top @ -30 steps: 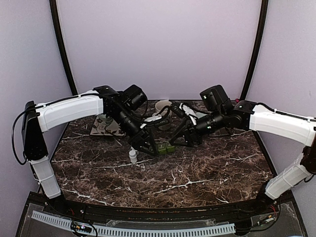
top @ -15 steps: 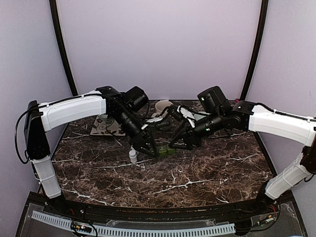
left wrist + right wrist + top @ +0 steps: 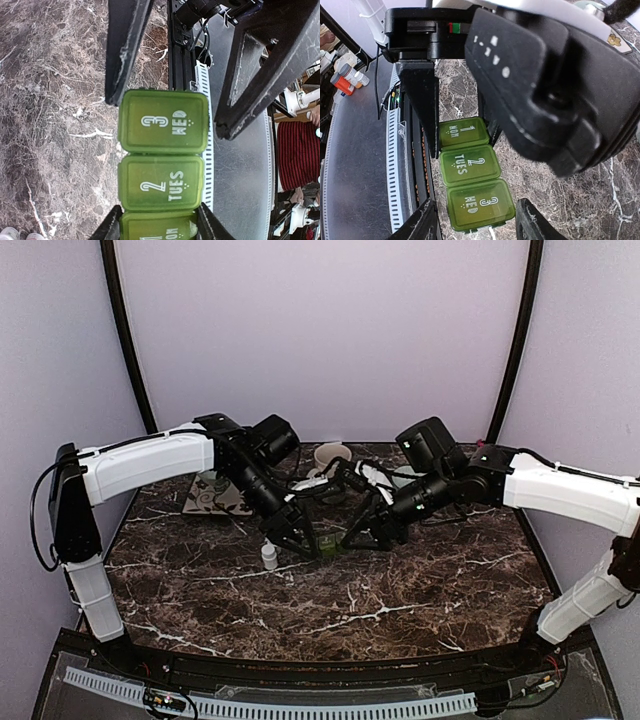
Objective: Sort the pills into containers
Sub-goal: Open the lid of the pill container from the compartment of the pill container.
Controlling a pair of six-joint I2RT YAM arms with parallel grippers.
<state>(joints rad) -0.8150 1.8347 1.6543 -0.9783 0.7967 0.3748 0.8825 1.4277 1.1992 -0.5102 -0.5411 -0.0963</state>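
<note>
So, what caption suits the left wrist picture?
Green pill organizer, lids shut, left gripper gripping MON end, right gripper straddling WED end.

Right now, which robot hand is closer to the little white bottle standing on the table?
Left. The left hand is just beside the small white bottle; the right hand is farther off, on the other side of the green pill organizer.

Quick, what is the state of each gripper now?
Left gripper: closed on the pill box, MON end.
Right gripper: open, straddling the WED end.
</note>
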